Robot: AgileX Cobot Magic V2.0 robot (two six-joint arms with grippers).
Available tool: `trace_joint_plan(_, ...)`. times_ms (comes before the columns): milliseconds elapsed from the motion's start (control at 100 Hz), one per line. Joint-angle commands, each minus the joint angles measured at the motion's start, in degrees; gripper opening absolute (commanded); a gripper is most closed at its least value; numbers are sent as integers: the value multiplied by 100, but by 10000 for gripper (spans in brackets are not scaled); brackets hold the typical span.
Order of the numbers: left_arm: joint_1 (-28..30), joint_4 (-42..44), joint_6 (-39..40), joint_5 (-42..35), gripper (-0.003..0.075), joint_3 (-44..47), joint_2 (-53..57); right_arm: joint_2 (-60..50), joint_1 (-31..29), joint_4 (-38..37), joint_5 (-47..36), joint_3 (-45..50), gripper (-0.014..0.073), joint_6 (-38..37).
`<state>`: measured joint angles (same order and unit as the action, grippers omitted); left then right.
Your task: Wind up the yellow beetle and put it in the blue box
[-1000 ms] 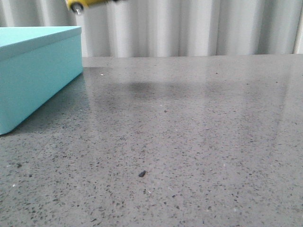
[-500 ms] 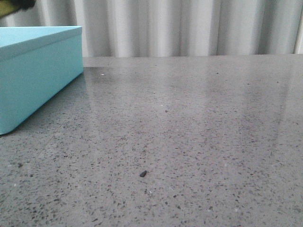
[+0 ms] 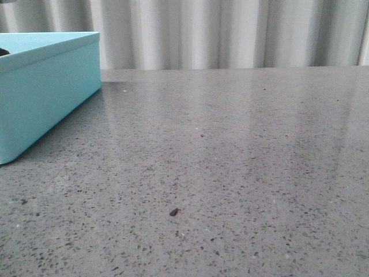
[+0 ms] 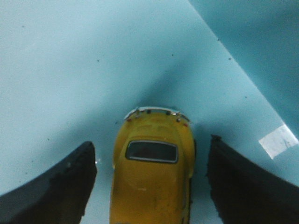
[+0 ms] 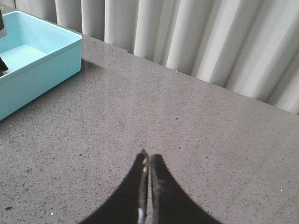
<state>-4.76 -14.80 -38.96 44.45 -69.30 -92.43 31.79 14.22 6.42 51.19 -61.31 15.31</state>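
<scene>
The yellow beetle (image 4: pixel 152 172) sits on the pale floor of the blue box (image 4: pixel 70 70), seen from above in the left wrist view. My left gripper (image 4: pixel 150 141) is open around it, a dark finger (image 4: pixel 60 186) on each side with a gap of box floor showing between finger and car. In the front view the blue box (image 3: pixel 46 86) stands at the far left and the car is hidden behind its wall. My right gripper (image 5: pixel 148 156) hangs over bare table, shut with nothing in it, well away from the blue box (image 5: pixel 42 65).
The box's inner wall (image 4: pixel 261 37) rises beside the car, and a white sticker (image 4: pixel 278 140) lies on the floor near it. A grey speckled table (image 3: pixel 230 161) stretches right of the box, with a white curtain (image 3: pixel 230 34) behind it.
The beetle, held high at the top of the front view a second ago, has moved left and out of that view. A dark tip now shows at the box's rim.
</scene>
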Motion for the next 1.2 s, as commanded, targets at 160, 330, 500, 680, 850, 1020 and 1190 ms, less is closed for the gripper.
trace_joint_plan(160,13,-656,83,-542,514,-488,472,31,9,33,-466,-111,-41,68)
trace_joint_plan(330,13,-1915,83,-509,327,-802,1065,3,9,-34,-466,-85,-41,68)
trace_joint_plan(500,13,-2239,94,-217,89,-685,1801,-474,9,-295,-751,431,-41,72)
trace_joint_plan(680,-61,-2514,93,-658,42,438,3088,-1694,9,-380,-1345,1530,-41,347)
trace_joint_plan(850,-407,-2620,93,-1463,41,2189,4668,-3001,9,-380,-1762,2525,-41,347)
trace_joint_plan(1020,-558,-2632,93,-2032,26,3807,6434,-3211,-1,-494,-1976,2993,-41,347)
trace_joint_plan(1190,-558,-2606,93,-2059,-21,4593,7659,-3011,-1,-580,-2439,3167,-41,347)
